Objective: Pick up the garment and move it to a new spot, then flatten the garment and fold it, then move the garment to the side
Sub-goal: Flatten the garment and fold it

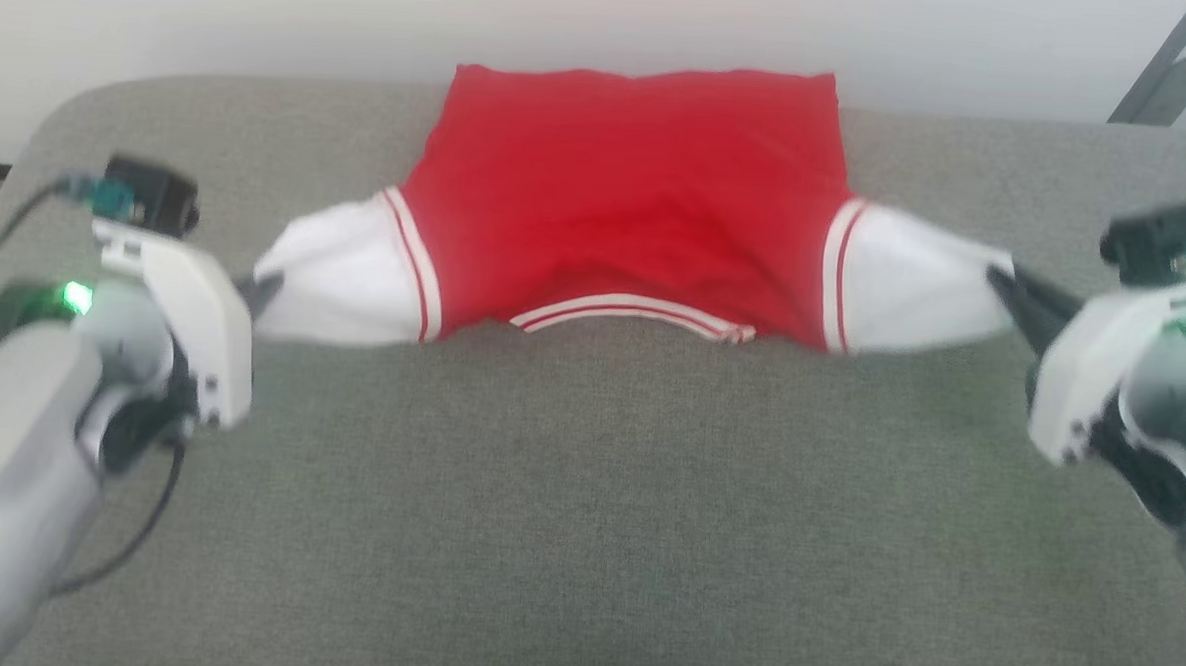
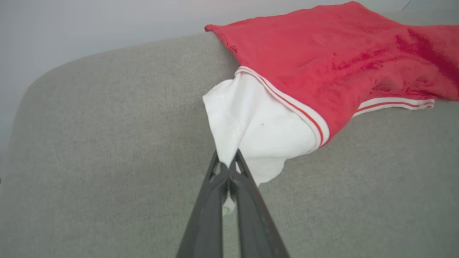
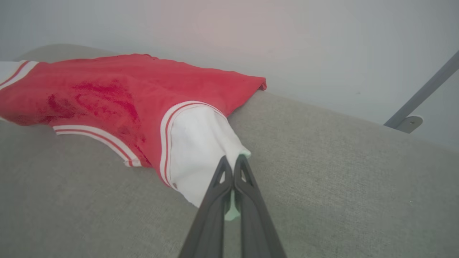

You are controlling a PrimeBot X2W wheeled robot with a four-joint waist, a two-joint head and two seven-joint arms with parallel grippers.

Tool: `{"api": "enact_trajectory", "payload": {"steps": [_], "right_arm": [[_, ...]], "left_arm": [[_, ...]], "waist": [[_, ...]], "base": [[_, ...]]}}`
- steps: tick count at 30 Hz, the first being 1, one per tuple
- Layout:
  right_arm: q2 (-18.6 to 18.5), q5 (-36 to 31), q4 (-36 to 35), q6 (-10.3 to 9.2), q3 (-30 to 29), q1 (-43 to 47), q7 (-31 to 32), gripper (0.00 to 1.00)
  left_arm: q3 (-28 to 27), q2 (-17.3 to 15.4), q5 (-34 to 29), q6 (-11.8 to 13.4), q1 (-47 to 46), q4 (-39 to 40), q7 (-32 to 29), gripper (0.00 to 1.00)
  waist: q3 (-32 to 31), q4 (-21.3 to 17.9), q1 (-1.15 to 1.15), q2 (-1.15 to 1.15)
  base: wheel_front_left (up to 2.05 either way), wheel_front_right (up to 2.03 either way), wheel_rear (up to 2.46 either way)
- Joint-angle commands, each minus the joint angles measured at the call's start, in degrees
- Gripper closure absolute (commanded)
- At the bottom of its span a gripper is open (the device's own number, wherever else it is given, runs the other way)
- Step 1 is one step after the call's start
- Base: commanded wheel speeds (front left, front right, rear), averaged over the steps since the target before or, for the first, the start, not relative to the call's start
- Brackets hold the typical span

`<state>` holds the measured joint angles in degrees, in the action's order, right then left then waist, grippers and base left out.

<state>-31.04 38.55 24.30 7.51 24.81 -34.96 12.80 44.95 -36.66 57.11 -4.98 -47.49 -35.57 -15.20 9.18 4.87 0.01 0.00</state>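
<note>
The garment (image 1: 629,194), a red jersey with short white sleeves and striped V-neck trim, lies spread across the far half of the grey padded table (image 1: 586,493), neck toward me, hem over the far edge. My left gripper (image 1: 259,293) is shut on the tip of the left white sleeve (image 2: 251,125), pinched between the dark fingers (image 2: 215,186). On the other side my right gripper (image 1: 1001,281) is shut on the right white sleeve (image 3: 199,150), the cloth stretched between the two. Both sleeves are pulled outward and slightly lifted.
Grey fabric surface runs wide and bare toward me. A pale wall stands just behind the table's rounded far edge (image 1: 213,86). A grey metal bracket leg (image 3: 412,118) shows at the far right (image 1: 1165,78).
</note>
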Motion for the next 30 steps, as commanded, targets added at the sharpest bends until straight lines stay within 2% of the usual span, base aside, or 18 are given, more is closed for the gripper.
{"api": "enact_trajectory", "payload": {"steps": [1, 2, 3, 5, 14, 16, 20, 22, 24, 30], "right_arm": [[-2.2, 1.6, -3.3, -0.04, -0.1, 3.3, 2.4, 1.0], [-3.3, 2.8, -5.8, -0.04, -0.3, 5.3, 4.2, 1.0], [-3.3, 2.8, -5.8, -0.04, -0.3, 5.3, 4.2, 1.0], [-5.9, 4.4, -10.6, -0.03, -0.5, 9.2, 7.6, 1.0], [-14.5, 11.0, -26.9, -0.03, -7.8, 25.8, 21.3, 1.0], [-15.4, 11.6, -29.7, -0.03, -10.2, 29.2, 23.4, 1.0], [-14.7, 11.2, -34.2, -0.04, -15.0, 35.1, 26.8, 1.0], [-13.2, 9.8, -35.6, -0.02, -16.7, 37.2, 27.6, 1.0], [-11.6, 8.0, -36.2, -0.02, -17.5, 38.5, 27.8, 1.0], [-6.8, 0.5, -32.2, -0.02, -16.1, 36.6, 25.6, 1.0]], "left_arm": [[-0.4, -2.3, 1.2, 1.8, 3.3, 4.3, -1.3, 1.0], [-0.9, -3.8, 2.3, 3.4, 5.4, 7.6, -2.2, 1.0], [-0.9, -3.8, 2.3, 3.4, 5.4, 7.6, -2.2, 1.0], [-1.8, -7.0, 3.6, 6.6, 9.3, 14.7, -3.5, 1.0], [-6.5, -21.2, 11.1, 24.2, 25.2, 44.6, -8.2, 1.0], [-7.4, -23.5, 12.6, 27.9, 28.1, 49.9, -8.4, 1.0], [-8.2, -27.1, 13.2, 33.2, 33.0, 57.9, -7.4, 1.0], [-8.2, -27.4, 13.2, 34.5, 34.8, 59.9, -6.3, 1.0], [-7.9, -27.2, 13.3, 34.6, 36.2, 60.4, -5.4, 1.0], [-6.1, -23.7, 11.1, 30.4, 34.6, 57.3, -3.2, 1.0]], "waist": [[-0.9, -0.1, -0.01, 0.0], [-1.1, -0.1, -0.01, 0.0], [-1.1, -0.1, -0.01, 0.0], [-1.3, 0.0, -0.01, 0.0], [-0.2, 0.3, -0.01, 0.0], [0.3, 0.4, -0.01, 0.0], [1.6, 0.5, -0.01, 0.0], [2.3, 0.7, -0.01, 0.0], [2.9, 0.8, -0.01, 0.0], [4.2, 1.1, -0.01, 0.0]], "base": [[0.0, 0.0, 0.0], [0.0, 0.0, 0.0], [0.0, 0.0, 0.0], [0.0, 0.0, 0.0], [0.0, 0.0, 0.0], [0.0, 0.0, 0.0], [0.0, 0.0, 0.0], [0.0, 0.0, 0.0], [0.0, 0.0, 0.0], [0.0, 0.0, 0.0]]}}
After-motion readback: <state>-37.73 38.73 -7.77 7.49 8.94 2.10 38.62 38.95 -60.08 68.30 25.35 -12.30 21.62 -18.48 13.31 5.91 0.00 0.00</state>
